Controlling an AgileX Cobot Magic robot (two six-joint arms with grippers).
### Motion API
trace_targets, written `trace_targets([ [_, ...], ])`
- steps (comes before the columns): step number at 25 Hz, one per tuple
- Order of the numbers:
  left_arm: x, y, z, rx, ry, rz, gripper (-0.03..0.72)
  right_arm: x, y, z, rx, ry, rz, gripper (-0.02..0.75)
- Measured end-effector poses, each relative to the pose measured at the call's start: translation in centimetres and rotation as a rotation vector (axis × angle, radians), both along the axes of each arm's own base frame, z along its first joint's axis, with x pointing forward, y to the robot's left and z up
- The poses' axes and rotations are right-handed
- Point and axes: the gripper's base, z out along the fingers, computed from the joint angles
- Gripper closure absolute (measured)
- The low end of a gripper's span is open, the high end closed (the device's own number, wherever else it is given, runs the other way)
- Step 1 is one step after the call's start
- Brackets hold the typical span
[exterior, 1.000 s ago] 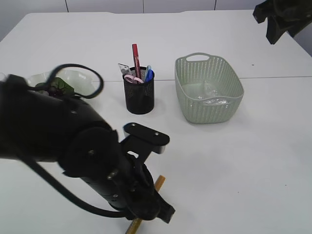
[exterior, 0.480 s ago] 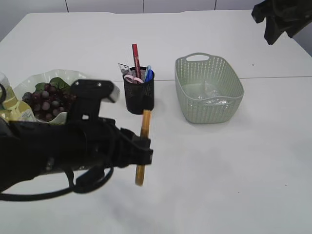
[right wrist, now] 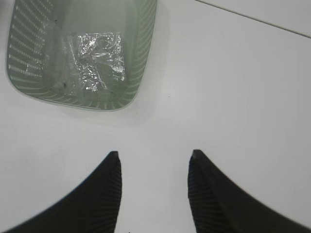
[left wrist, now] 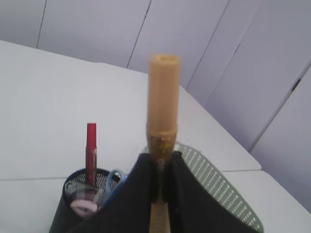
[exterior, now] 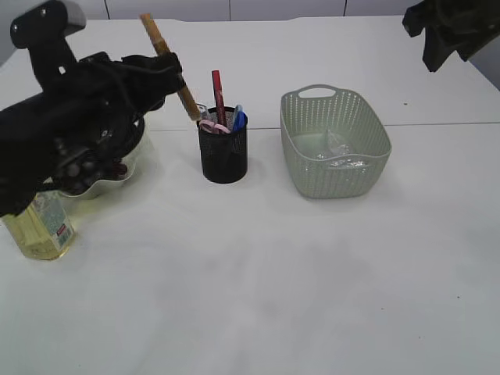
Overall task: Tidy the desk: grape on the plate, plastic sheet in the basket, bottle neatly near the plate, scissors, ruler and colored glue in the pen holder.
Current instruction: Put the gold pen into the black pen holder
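While a second ago the left gripper [exterior: 173, 78] was down at the near edge of the desk [exterior: 312, 273] with the colored glue [exterior: 169, 64] low against the surface, it has since swung up and across to the far left, and the stick now rides tilted in the air just left of the pen holder [exterior: 225, 152], its lower end near the holder's rim. In the left wrist view the jaws are nearly closed, pinching the glue [left wrist: 163, 126] at its lower part, with the capped end pointing upward. That lift suggests the last loose stationery item is on its way in; the holder already carries a red pen, a blue item and pink handles that look like the scissors. The grape [exterior: 86, 168] sits on the plate [exterior: 129, 173], partly hidden behind the arm, and the bottle [exterior: 41, 226] stands just beside the plate. The plastic sheet [right wrist: 97, 60] lies in the basket [exterior: 336, 141]. The right gripper [right wrist: 153, 187] hangs half open and empty, high above the desk beside the basket.
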Motion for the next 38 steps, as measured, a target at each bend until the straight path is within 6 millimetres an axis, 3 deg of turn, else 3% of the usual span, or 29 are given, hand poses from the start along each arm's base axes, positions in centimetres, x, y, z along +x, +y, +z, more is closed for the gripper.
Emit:
trace_targets([
  [12, 8.3, -4.2, -0.5, 0.128, -0.118, 0.006, 0.635, 0.0, -0.1, 0.0, -0.006, -0.001, -0.001, 0.406],
  [19, 11.7, -4.0, -1.6, 0.189, -0.086, 0.035, 0.629, 0.0, -0.2, 0.0, -0.023, -0.004, -0.003, 0.406],
  [24, 12.3, -3.7, -3.8, 0.231, 0.011, 0.034, 0.620, 0.0, -0.2, 0.0, -0.025, -0.005, -0.003, 0.406],
  [31, 12.3, -3.7, -4.1, 0.251, 0.029, 0.029, 0.615, 0.0, -0.2, 0.0, -0.025, -0.005, -0.003, 0.407],
  [38, 12.5, -3.8, -6.1, 0.271, 0.064, 0.024, 0.610, 0.0, -0.2, 0.0, -0.025, -0.005, -0.003, 0.407],
])
